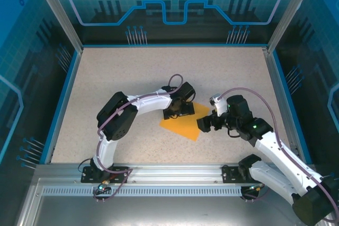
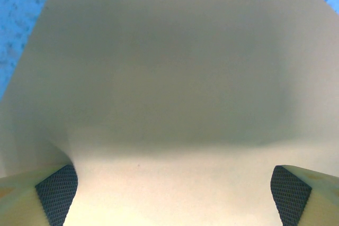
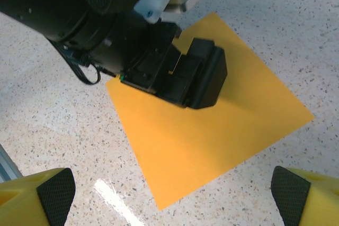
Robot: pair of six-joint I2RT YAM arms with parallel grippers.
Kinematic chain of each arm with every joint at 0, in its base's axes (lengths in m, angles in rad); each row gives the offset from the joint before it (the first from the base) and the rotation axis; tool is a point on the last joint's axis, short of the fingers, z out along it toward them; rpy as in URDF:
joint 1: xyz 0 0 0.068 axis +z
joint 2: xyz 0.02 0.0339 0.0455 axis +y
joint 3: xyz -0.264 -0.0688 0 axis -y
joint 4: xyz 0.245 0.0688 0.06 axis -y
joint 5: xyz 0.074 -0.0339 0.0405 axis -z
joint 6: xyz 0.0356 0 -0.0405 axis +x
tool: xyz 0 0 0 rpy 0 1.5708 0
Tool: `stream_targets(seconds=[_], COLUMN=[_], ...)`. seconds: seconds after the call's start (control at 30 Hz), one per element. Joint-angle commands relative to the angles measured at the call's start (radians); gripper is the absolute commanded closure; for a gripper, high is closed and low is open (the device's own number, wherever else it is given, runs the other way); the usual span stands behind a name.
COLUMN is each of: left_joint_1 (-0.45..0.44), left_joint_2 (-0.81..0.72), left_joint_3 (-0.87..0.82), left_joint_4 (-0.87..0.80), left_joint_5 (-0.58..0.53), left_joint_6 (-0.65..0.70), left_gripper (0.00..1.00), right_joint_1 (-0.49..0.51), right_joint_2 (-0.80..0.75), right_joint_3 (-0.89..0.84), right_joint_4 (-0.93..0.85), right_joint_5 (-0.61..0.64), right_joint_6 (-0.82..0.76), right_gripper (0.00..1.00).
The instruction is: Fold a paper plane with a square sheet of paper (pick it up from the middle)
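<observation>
The square sheet of paper (image 1: 186,124) is bright orange and lies flat on the speckled table as a plain square, with no crease showing. My left gripper (image 1: 178,110) is down over the sheet's far-left part, jaws wide open. In the left wrist view the paper (image 2: 169,78) looks washed-out pale and spreads between the dark fingertips (image 2: 55,194). My right gripper (image 1: 204,124) hovers open at the sheet's right edge. From the right wrist, the sheet (image 3: 212,136) lies ahead with the left gripper's black fingers (image 3: 196,75) on it. The right gripper (image 3: 174,199) holds nothing.
The speckled table (image 1: 132,72) is walled by a blue-edged frame with metal posts (image 1: 58,11) at the back corners. A metal rail (image 1: 169,175) runs along the near edge by the arm bases. A bright glare streak (image 3: 114,199) lies beside the sheet's near corner.
</observation>
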Motion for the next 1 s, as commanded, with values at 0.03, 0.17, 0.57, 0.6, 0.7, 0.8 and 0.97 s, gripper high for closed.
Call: stream_targets(seconds=[0.03, 0.17, 0.57, 0.6, 0.7, 0.8, 0.97], left_joint_1=[0.02, 0.036, 0.213, 0.228, 0.268, 0.284, 0.332], left_joint_2=[0.02, -0.065, -0.423, -0.443, -0.495, -0.543, -0.602], left_joint_3=[0.046, 0.02, -0.239, -0.262, -0.33, -0.389, -0.475], left_joint_4=[-0.037, -0.046, -0.08, -0.066, -0.032, -0.011, 0.012], left_joint_5=[0.014, 0.02, 0.083, 0.11, 0.189, 0.229, 0.264], left_joint_6=[0.014, 0.043, 0.27, 0.294, 0.359, 0.393, 0.398], left_gripper=[0.01, 0.01, 0.01, 0.01, 0.01, 0.01, 0.01], right_joint_1=[-0.016, -0.015, 0.169, 0.183, 0.219, 0.24, 0.287], right_joint_2=[-0.004, 0.017, 0.228, 0.252, 0.332, 0.395, 0.487], right_joint_3=[-0.016, -0.012, 0.142, 0.159, 0.207, 0.234, 0.284], right_joint_4=[0.011, 0.027, -0.006, -0.015, -0.04, -0.057, -0.066], right_joint_5=[-0.067, -0.092, 0.166, 0.197, 0.269, 0.308, 0.38], right_joint_6=[0.039, 0.111, 0.414, 0.445, 0.565, 0.702, 0.902], right_gripper=[0.01, 0.01, 0.01, 0.01, 0.01, 0.01, 0.01])
